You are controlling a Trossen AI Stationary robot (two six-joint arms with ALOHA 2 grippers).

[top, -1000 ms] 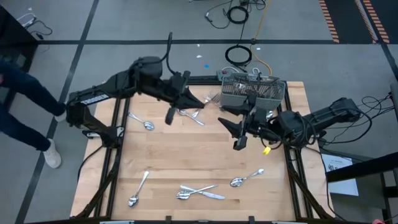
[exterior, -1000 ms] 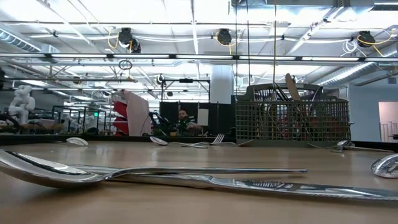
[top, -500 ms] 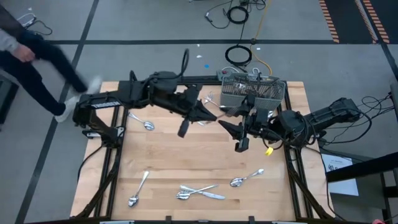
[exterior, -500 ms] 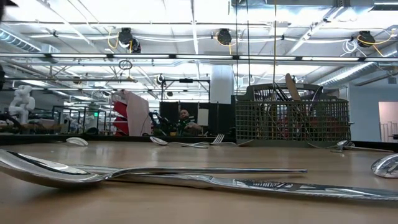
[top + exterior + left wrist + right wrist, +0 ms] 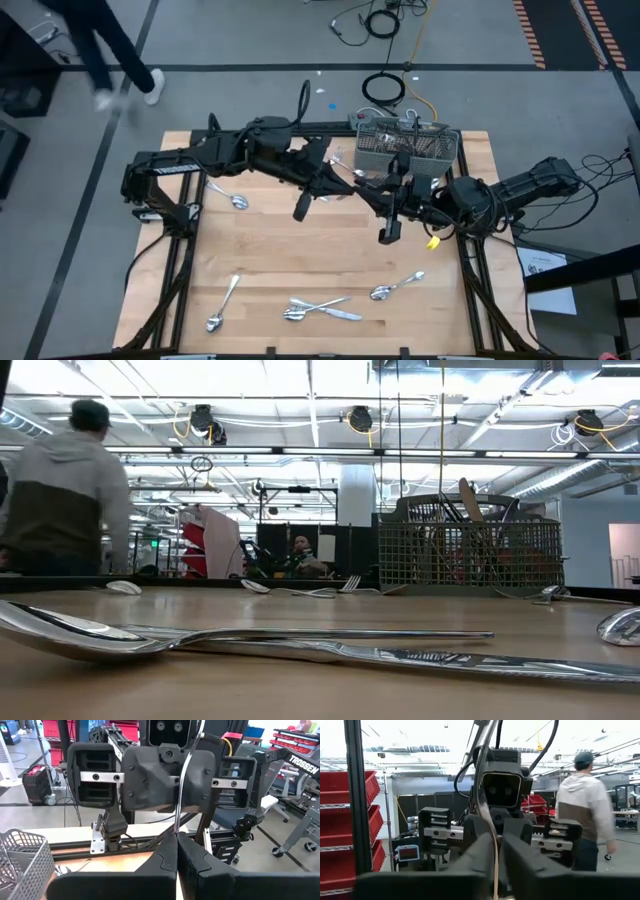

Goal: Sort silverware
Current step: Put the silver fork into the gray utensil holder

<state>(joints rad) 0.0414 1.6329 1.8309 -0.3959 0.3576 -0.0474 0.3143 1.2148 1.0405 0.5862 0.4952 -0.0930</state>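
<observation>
The floor (image 5: 200, 40) around the table is grey, with dark lines crossing it. Black cables (image 5: 385, 20) lie coiled on it at the top middle of the high view, and orange and black stripes (image 5: 590, 30) show at the upper right. A person (image 5: 110, 40) walks at the upper left. In the low view the ceiling (image 5: 300, 420) is full of long bright lights and pipes. A person in a grey top (image 5: 65, 490) stands at the left, back turned. A white pillar (image 5: 353, 495) stands in the middle. Red bins (image 5: 337, 815) sit on shelves at the left of the right wrist view.
</observation>
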